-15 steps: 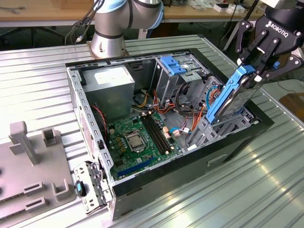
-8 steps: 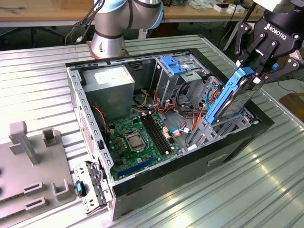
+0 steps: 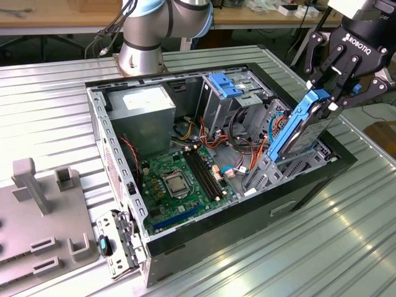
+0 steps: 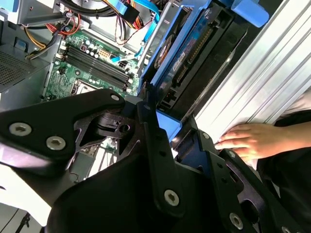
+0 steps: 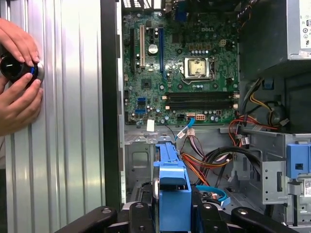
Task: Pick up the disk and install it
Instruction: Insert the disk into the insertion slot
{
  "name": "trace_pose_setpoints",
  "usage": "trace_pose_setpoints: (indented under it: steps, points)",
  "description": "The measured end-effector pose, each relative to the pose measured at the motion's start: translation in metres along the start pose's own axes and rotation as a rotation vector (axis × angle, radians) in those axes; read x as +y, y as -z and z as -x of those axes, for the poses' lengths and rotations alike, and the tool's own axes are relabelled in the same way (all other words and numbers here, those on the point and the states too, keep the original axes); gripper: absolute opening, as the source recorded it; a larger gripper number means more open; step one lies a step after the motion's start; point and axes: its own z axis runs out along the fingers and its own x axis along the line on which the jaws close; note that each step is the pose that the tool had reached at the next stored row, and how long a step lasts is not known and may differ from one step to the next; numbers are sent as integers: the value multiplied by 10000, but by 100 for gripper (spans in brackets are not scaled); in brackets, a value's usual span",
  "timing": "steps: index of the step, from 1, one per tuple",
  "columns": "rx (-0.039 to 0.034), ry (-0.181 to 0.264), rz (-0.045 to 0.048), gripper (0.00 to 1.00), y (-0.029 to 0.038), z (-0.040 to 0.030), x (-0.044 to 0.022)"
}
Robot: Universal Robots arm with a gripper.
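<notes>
The disk (image 3: 307, 127), dark with bright blue rails, stands tilted on edge over the drive bay at the exterior view's right end of the open computer case (image 3: 124, 179). Its lower end is at the bay's grey metal walls. My gripper (image 3: 329, 96) is shut on the disk's upper end, with the fingers on either side of the blue rail. Both wrist views look down along the disk (image 4: 187, 58) (image 5: 171, 187) between my gripper's (image 4: 167, 124) (image 5: 172, 216) black fingers, with the green motherboard (image 5: 180, 73) beyond.
Inside the case are a grey power-supply box (image 3: 148, 108), a metal drive cage with a blue clip (image 3: 226, 86), and orange and red cables (image 3: 244, 154). A person's hands (image 5: 17, 92) (image 4: 248, 141) rest on the ribbed metal table beside the case. A grey fixture plate (image 3: 37, 216) lies at the exterior view's left.
</notes>
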Motion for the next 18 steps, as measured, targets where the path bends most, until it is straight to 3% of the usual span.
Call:
trace_pose_setpoints:
  steps: [18]
  points:
    - [0,1,7,37,-80,0,-5]
